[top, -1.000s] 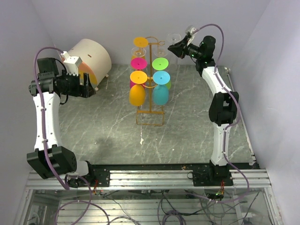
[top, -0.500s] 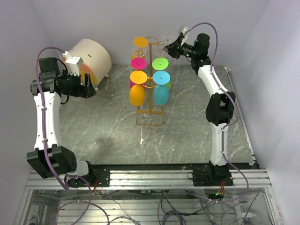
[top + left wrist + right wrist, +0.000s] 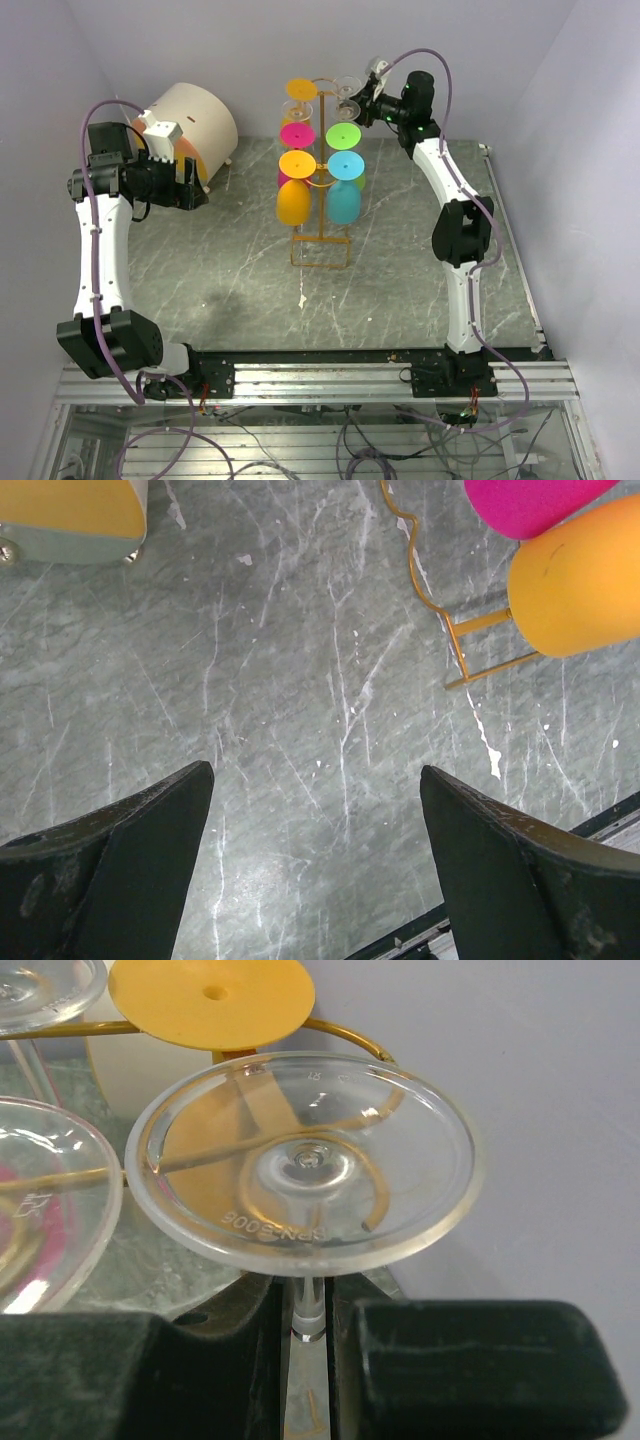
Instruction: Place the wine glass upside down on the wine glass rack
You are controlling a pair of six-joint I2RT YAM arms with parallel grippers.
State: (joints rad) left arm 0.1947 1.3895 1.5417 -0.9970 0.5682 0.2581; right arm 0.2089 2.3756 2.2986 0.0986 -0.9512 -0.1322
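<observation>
The orange-yellow wire wine glass rack (image 3: 321, 250) stands mid-table with several coloured glasses hanging upside down on its loops. My right gripper (image 3: 366, 98) is high at the rack's top right, shut on the stem of a clear wine glass (image 3: 347, 87). In the right wrist view the clear glass's round foot (image 3: 305, 1165) faces the camera, its stem between my fingers (image 3: 400, 1360), over a curved rack loop (image 3: 350, 1032). My left gripper (image 3: 196, 180) is open and empty over the table at the left; the left wrist view shows its fingers (image 3: 520, 870) wide apart.
A round cream drum (image 3: 195, 125) stands at the back left beside the left gripper. Orange (image 3: 291, 203) and cyan (image 3: 342, 203) glasses hang lowest on the rack; an orange bowl (image 3: 580, 580) shows in the left wrist view. Two more clear glass feet (image 3: 40, 1200) sit left of the held glass.
My right gripper has carried the clear glass leftward from beyond the rack's right side to its top right loop. The left arm has barely moved.
</observation>
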